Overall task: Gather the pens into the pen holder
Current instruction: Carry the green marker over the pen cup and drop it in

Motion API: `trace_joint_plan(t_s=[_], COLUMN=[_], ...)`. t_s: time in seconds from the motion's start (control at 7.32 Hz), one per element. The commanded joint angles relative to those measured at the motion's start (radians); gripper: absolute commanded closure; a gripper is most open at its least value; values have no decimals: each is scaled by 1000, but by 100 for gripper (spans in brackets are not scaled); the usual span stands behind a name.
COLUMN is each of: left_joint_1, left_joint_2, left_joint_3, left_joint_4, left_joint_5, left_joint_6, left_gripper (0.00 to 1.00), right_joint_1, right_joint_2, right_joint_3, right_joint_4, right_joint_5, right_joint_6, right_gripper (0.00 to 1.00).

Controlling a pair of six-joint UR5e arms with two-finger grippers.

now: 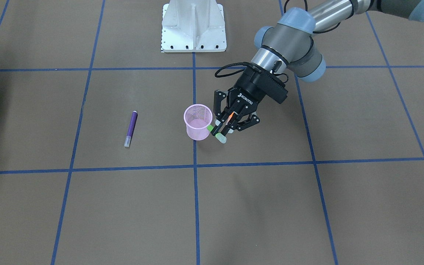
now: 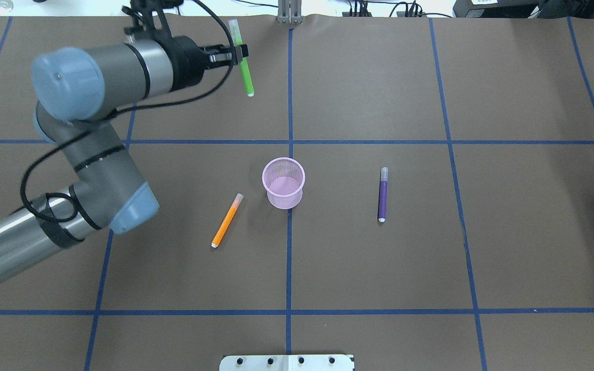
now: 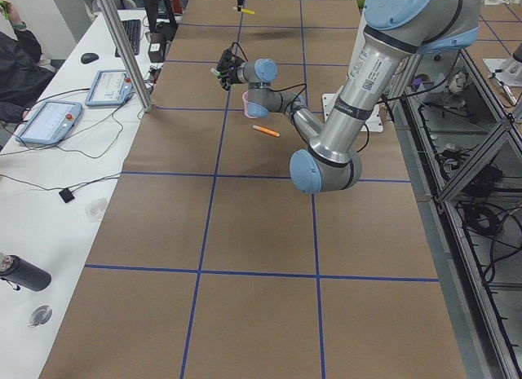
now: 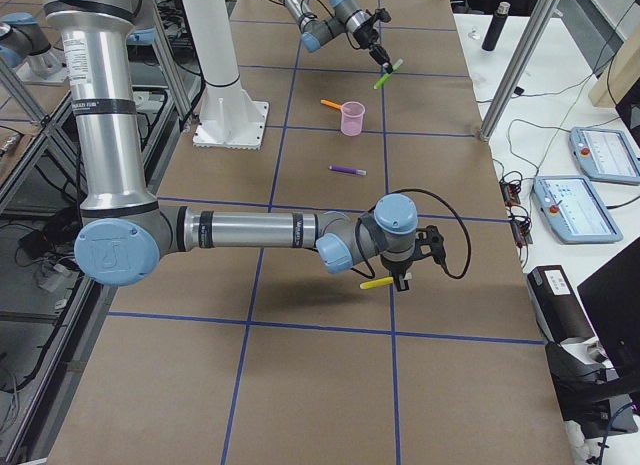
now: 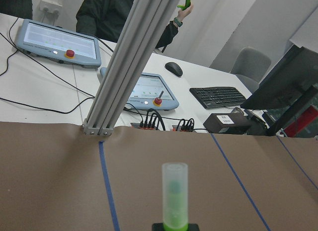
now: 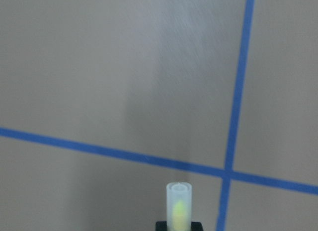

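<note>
While left pincer clamps green pen crosswise, well apart from pen holder, right pincer grips yellow pen.

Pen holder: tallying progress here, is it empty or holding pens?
Empty: the overhead view looks into the pen holder and shows only pink mesh, nothing inside.

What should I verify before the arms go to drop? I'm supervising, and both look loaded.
1. Left tool shut on the green pen: ok.
2. Right tool shut on the yellow pen: ok.
3. Pen holder upright and empty inside: ok.
4. Orange pen and purple pen lying clear of the holder: ok.
5. Left tool over the holder: not ok, it hangs near the far edge of the table.
</note>
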Motion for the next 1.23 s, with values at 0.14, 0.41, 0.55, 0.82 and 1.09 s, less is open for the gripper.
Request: trace_joint_plan(t_s=[0.14,0.41,0.55,0.82,1.09], left_joint_1=[78,124,139,162,167], left_joint_2=[24,27,26,26,13], left_joint_3=[-1,14,37,42,45], left_joint_4=[-29,-28,-29,-29,-32], left_joint_5=[24,30,47,63,59], left_joint_6=[5,25,25,52,54], left_gripper=[100,100,100,100,3], right_joint_1=[2,0,0,0,-1], right_joint_2=[34,44,51,49,51], right_joint_3=[20,23,24,21,21], right_joint_4=[149,164,164,210,320], right_joint_5=[-2,1,1,1,0], right_joint_6=[149,168,166,174,217], right_gripper=[100,100,100,100,100])
